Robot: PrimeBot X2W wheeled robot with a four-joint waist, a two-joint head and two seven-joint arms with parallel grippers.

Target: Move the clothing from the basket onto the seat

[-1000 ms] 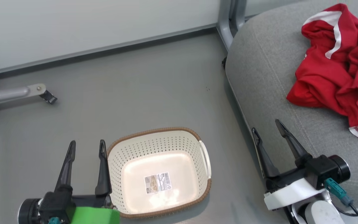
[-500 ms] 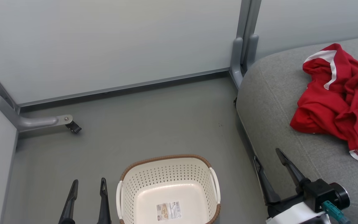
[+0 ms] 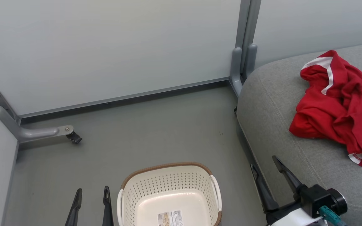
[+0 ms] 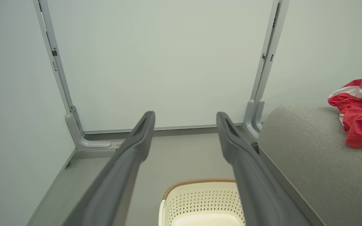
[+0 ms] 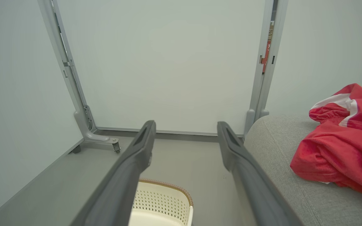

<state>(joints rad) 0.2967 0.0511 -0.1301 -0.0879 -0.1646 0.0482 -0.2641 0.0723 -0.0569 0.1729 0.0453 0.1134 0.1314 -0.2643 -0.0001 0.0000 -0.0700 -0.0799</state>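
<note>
Bright red crumpled sportswear with white stripes (image 3: 335,103) is lying on the large grey woven-fabric sofa cushion (image 3: 278,125); the move is looking finished.

The cream-white perforated plastic basket with a brown woven-look rim (image 3: 165,165) is standing on the grey floor (image 3: 152,125) beside the cushion. The part of its bottom in view is carrying only a small label (image 3: 170,218). The left gripper (image 3: 92,190) is hovering just left of the basket and the right gripper (image 3: 264,162) by the cushion's near edge. Both are spreading their fingers wide and gripping nothing, so nothing appears left to carry.

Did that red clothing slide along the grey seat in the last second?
No. The clothing still touches the stitched seam of the seat at the same spot; the whole picture shifted, so the camera moved.
</note>
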